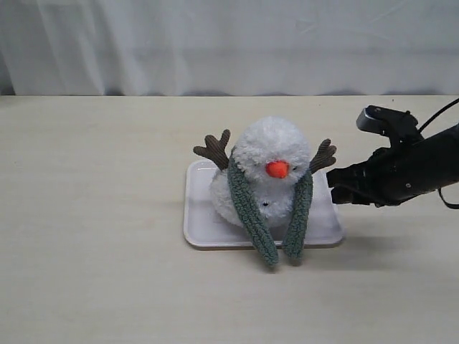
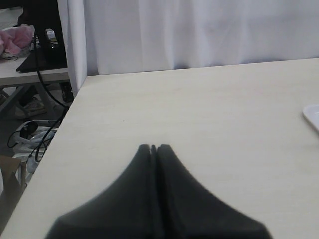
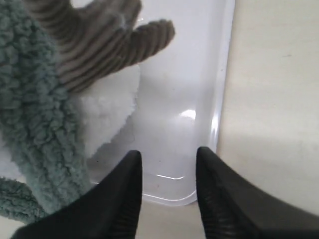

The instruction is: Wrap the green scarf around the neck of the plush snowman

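Two ends of the green scarf (image 1: 251, 208) hang down the front of the plush snowman (image 1: 269, 147), one on each side of its orange nose. The tips reach past the front rim of the white tray (image 1: 208, 233) on which the toy sits, mid-bench. The strip seems to pass behind the neck, though the back of it is hidden. The ends lie side by side, not crossed.

The right gripper (image 3: 167, 154) hovers low over the tray's edge, just beside the snowman's brown twig arm (image 1: 323, 155). Its jaws are spread and hold nothing, and the nearer scarf end lies close alongside without touching them. The left gripper (image 2: 153, 147) sits over bare bench (image 1: 93, 215), well apart from the toy, with its jaws pressed together on nothing.

By my reading, the draping is done and the right gripper is withdrawing from the toy. The next move calls for backing the empty right arm away to the right, leaving both ends hanging as they are. It should go gently, since the light plush could tip or slide on the smooth tray.
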You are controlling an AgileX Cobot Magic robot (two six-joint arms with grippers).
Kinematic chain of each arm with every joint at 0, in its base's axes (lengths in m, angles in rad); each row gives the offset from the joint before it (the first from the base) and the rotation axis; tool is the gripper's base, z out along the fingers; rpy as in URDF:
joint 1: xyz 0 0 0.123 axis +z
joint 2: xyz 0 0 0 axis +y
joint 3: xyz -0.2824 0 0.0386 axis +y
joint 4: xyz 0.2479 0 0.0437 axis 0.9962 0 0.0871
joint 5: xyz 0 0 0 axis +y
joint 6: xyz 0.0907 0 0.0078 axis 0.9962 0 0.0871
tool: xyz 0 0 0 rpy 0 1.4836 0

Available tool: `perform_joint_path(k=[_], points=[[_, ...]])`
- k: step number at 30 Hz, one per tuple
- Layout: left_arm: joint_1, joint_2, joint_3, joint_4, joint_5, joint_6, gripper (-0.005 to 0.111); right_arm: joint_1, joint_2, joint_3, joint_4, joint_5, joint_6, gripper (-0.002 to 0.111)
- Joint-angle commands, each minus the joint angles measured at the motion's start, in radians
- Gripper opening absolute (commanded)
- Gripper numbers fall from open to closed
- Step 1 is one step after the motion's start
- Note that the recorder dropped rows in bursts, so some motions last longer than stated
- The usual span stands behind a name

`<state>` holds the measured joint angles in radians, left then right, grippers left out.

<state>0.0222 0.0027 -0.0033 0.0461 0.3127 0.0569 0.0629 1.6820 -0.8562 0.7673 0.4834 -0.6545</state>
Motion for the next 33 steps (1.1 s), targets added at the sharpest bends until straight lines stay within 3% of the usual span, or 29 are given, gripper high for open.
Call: perform_joint_path(k=[1,8,15,33], points=[[0.001,-0.003,0.003,-0.003,-0.008,0.001,0.0,-0.003,-0.097,0.004,-0.157,0.035,0.146,0.035],[0.001,-0.003,0.003,-0.003,-0.008,0.001,0.0,-0.003,-0.262,0.004,-0.197,0.087,0.198,0.033],[0.001,-0.003,0.003,-0.004,-0.008,0.001,0.0,-0.003,-0.421,0.004,-0.211,0.126,0.198,0.004],[0.001,-0.003,0.003,-0.004,-0.008,0.001,0.0,-0.003,-0.822,0.068,-0.271,0.086,0.195,0.004]])
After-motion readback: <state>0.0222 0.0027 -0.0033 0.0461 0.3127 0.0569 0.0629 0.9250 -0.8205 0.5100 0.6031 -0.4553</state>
